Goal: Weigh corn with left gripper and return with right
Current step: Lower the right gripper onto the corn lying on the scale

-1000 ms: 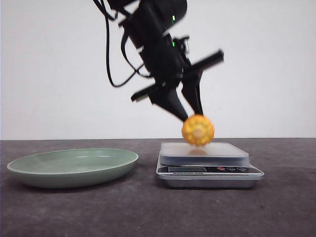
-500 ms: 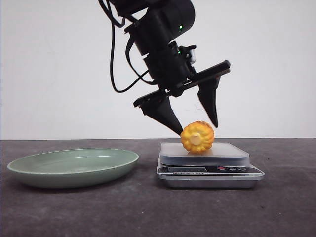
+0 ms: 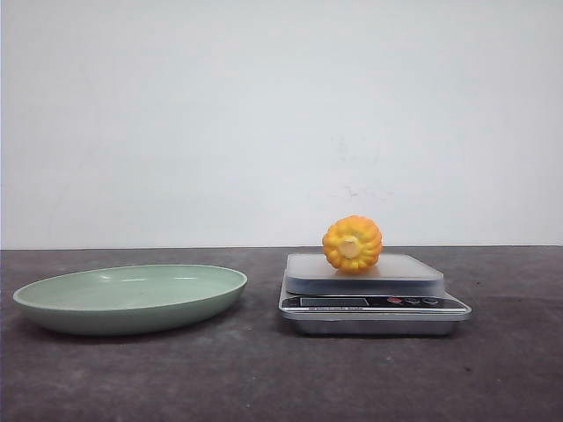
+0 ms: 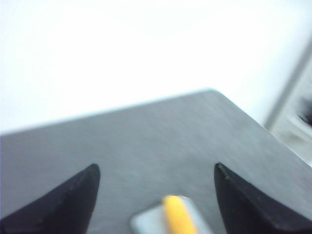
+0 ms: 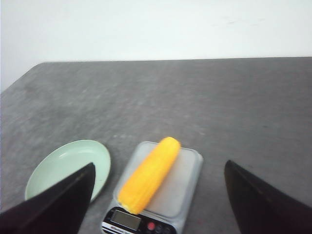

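Item 1 — shallow round pale-green plate [image 3: 129,297], on the dark grey matte tabletop [image 3: 264,378] at about 9 o'clock from the scale. It holds nothing; judged the place to which the corn goes back, hence left free.

Item 2 — flat silver digital kitchen scale with frosted platform and front display strip [image 3: 373,294], just beside the plate at its 3 o'clock, display edge toward the robot. The reading is too small to make out.

Item 3 — the corn, a yellow-orange cob with ridged kernel rows and a pale round cut end [image 3: 352,243]. In the front view only that end shows; the right wrist view shows the corn [image 5: 148,174] as a longer cob lying lengthwise on the platform, one end overhanging near the display. It rests untouched by either arm — so the scale bears its whole weight.

Item 4 — left gripper [image 4: 156,200], black fingers spread wide and holding nothing, above the corn [image 4: 178,220] and scale, out of the front view.

Item 5 — right gripper [image 5: 158,204], black fingers likewise wide apart and empty, raised well above the scale and looking down on it; judged ready to descend and take the corn to the plate.
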You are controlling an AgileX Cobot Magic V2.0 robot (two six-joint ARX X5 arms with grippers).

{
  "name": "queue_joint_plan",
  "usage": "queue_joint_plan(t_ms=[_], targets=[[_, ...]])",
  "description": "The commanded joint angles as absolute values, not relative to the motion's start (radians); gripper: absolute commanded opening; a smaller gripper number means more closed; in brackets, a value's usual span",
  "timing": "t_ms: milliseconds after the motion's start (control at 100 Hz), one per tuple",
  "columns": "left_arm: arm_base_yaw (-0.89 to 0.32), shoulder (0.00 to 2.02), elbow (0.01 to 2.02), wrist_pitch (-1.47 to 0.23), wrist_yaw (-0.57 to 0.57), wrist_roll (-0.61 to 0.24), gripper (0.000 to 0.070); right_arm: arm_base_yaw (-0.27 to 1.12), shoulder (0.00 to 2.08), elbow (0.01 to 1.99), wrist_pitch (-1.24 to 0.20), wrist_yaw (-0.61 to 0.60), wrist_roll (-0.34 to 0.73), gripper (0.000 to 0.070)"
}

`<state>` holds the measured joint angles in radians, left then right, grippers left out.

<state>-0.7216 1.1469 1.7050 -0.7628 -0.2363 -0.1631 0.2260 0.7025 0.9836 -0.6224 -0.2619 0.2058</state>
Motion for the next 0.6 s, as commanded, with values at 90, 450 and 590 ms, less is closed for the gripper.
queue_joint_plan(t_ms=[90, 450, 590], targets=[[-0.733, 0.948, 1.714, -0.904, -0.414, -0.133, 0.0433, 0.296, 0.870, 1.026, -0.543, -0.262, 0.216, 0.0535], [-0.732, 0.668, 1.621, -1.322, -0.527, -0.362, 0.0433, 0.443, 1.316, 1.095, -0.394, -0.170, 0.221, 0.0540], [-0.733, 0.569, 1.493, -1.359, -0.527, -0.434, 0.0433, 0.474, 1.445, 1.095, -0.342, -0.151, 0.232, 0.0540]])
